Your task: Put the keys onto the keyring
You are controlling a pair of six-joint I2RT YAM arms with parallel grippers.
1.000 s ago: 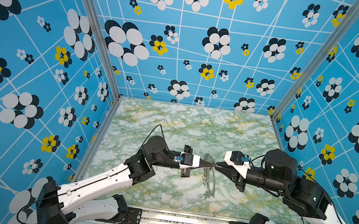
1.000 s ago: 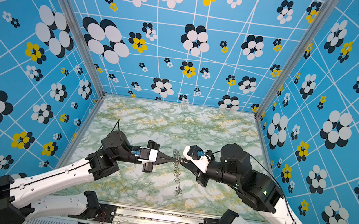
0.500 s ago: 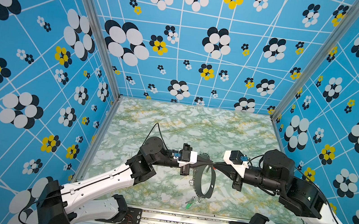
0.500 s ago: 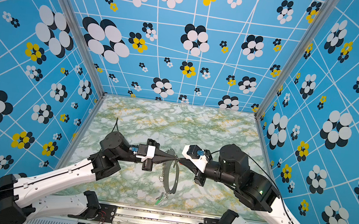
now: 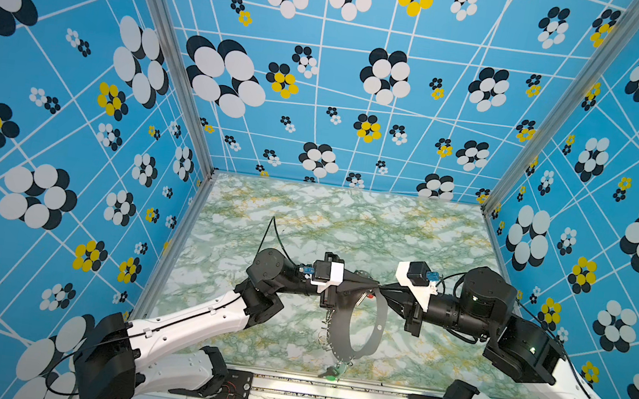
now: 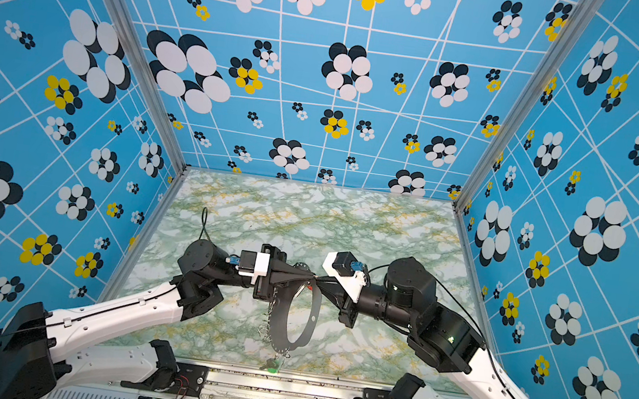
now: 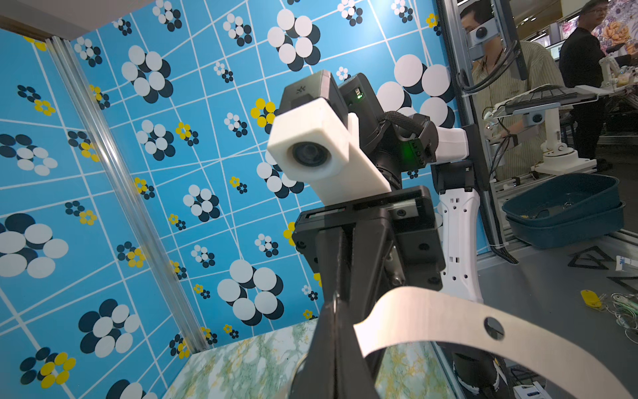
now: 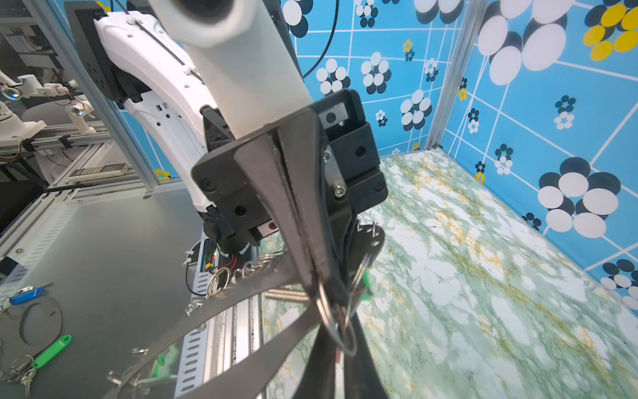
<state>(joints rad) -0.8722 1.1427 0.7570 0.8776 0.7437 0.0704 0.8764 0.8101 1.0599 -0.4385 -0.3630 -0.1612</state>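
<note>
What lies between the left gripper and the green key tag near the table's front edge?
The grey keyring: held by the left gripper, it curves down to the green key tag, as both top views show.

Keyring cut off by the left wrist view's edge; green key tag blurred in the right wrist view.

Grey crescent keyring, edged with small silver rings, hanging upright, clamped at the top in the left gripper; green key dangling from its lowest edge; red key, mostly hidden, pinched at the right gripper tips.
</note>
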